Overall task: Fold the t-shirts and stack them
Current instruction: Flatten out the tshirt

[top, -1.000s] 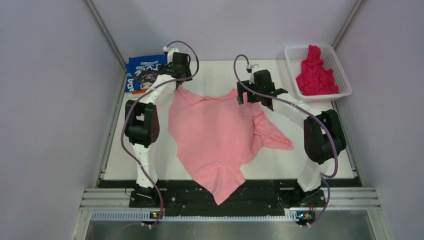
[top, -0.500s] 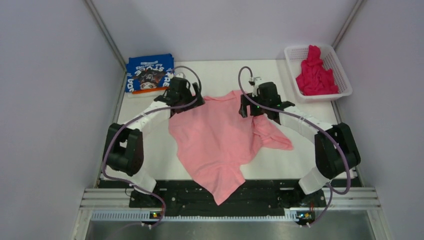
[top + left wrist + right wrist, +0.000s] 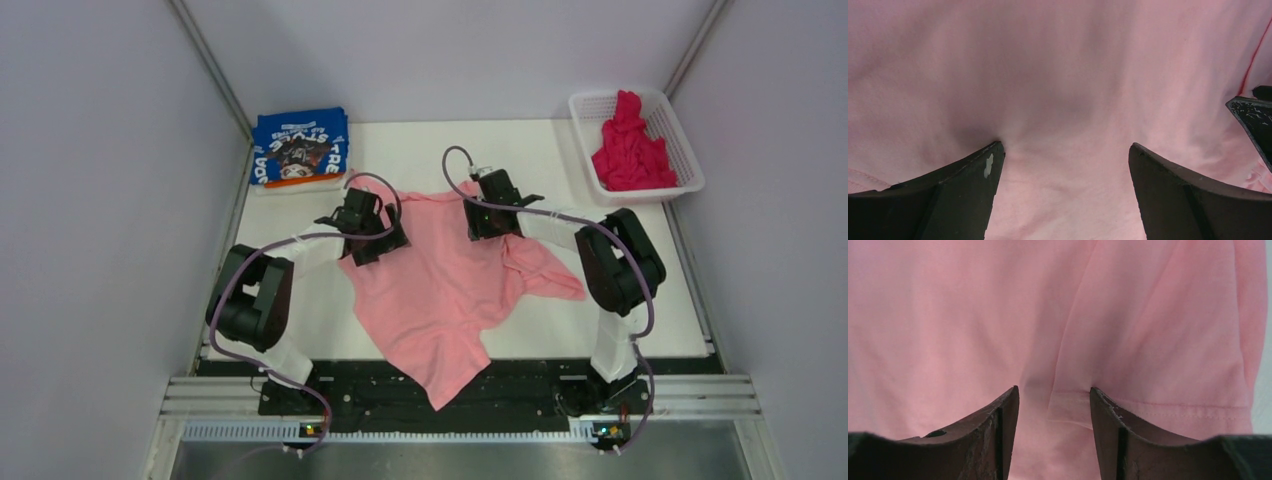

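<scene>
- a white bench [image 3: 440, 140] sits between pale grey walls. the light pink t-shirt [image 3: 440, 290] is spread crumpled across its middle, with the near tip hanging over the near edge.
- the blue t-shirt [image 3: 298, 147] lies folded at the far left corner. the magenta t-shirt [image 3: 630, 150] is heaped in the white basket [image 3: 590, 105] at the far right.
- both arms are down on the far part of the pink shirt. the left jaws are spread wide and pressed onto plain cloth. the right jaws stand partly apart, astride a fold, and do not visibly pinch it.
- the step in hand looks like taking hold of the far edge to straighten the shirt.
- to do it well, each pair of jaws should close on a real edge or seam, and on a single layer. the two grips should sit level so the lift pulls evenly.
- the right side is bunched, with a sleeve folded over, so it needs spreading before any fold.
- the overhead view shows the whole outline, the overhang and the other shirts.
- only the right wrist view shows the stitched hem [image 3: 1158, 407] just beside the right jaws. only the left wrist view shows the cloth dimpled under one left fingertip [image 3: 990, 160], with no edge between those jaws.
</scene>
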Robot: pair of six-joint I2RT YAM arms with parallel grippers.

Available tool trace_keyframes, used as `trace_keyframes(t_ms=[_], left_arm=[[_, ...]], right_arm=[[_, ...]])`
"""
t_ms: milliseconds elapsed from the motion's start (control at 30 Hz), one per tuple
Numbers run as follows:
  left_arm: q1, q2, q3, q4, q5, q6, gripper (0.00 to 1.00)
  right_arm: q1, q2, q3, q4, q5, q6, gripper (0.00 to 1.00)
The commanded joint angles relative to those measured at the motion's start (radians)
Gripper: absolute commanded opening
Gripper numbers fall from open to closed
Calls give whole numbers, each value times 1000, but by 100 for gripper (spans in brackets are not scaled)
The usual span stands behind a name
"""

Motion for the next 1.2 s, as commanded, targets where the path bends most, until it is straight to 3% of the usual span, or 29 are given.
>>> trace_keyframes(t_ms=[0,100,167,300,400,833,1033,1167], left_arm=[[15,21,-31,-11,-64,-9,99],[28,25,-38,-17,-114,-7,99],[43,29,-35,-16,-119,-8,99],[84,43,-13,-8,-111,-10,99],[105,54,13,-20,-124,-1,99],[154,125,77,-52,-143,22,99],[160,165,168,-88,-174,48,99],[162,207,251,-127,-206,61,99]], right_arm=[[10,29,54,-10,122,37,51],[10,48,52,-16,147,40,42],[10,57,54,-19,168,43,31],[9,69,88,-52,253,47,22],[-3,59,115,-55,276,44,0],[-138,50,237,-20,316,-93,0],[-256,138,371,67,307,-205,0],[-309,255,510,174,281,-391,0]])
